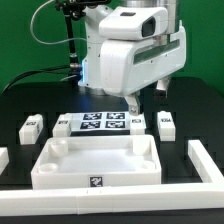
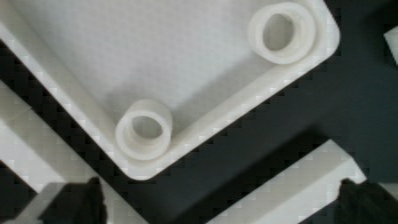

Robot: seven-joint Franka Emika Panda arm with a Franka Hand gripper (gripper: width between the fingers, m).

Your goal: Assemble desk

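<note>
The desk's white tabletop (image 1: 95, 160) lies on the black table near the front, a tray with a raised rim, open side up. In the wrist view the tabletop (image 2: 160, 60) shows two round corner sockets, one (image 2: 143, 130) close to the fingers and one (image 2: 281, 30) farther off. Several white square legs with tags lie behind it, among them one (image 1: 32, 126) at the exterior view's left and one (image 1: 167, 124) at its right. My gripper (image 1: 140, 100) hangs just beyond the tabletop's front right corner, open (image 2: 210, 205), with only dark table between its fingertips (image 2: 71, 200).
The marker board (image 1: 100, 123) lies flat behind the tabletop, between the legs. Long white border strips run along the table's left (image 1: 4, 160), right (image 1: 205, 162) and front (image 1: 110, 191). A white strip (image 2: 294, 175) crosses the wrist view beside the tabletop's corner.
</note>
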